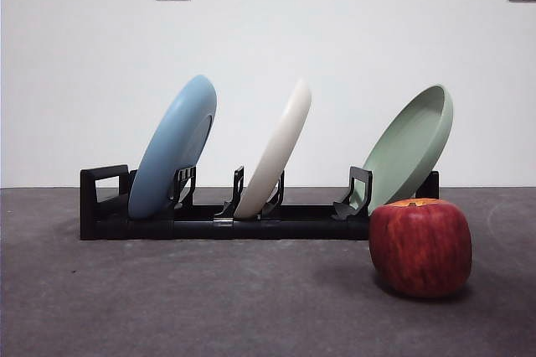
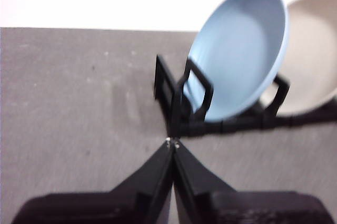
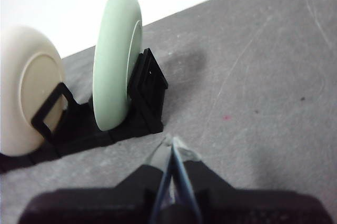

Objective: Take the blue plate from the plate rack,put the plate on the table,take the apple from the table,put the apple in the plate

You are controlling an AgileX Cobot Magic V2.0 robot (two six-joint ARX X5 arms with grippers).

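Observation:
The blue plate (image 1: 173, 149) leans in the leftmost slot of the black plate rack (image 1: 209, 225); the left wrist view shows its hollow face (image 2: 239, 53) and the rack's looped end (image 2: 174, 90). The red apple (image 1: 420, 246) rests on the grey table (image 1: 167, 307), in front of the rack's right end. My left gripper (image 2: 172, 143) is shut on nothing, a short way off the rack's handle end. My right gripper (image 3: 171, 142) is shut too, hovering near the rack's other end (image 3: 145, 98). Neither arm appears in the front view.
A cream-white plate (image 1: 276, 152) stands in the middle slot and a pale green plate (image 1: 410, 146) in the right slot, just behind the apple. From the right wrist view the green plate (image 3: 113, 58) and cream plate (image 3: 26, 87) show their backs. A white wall rises behind the table.

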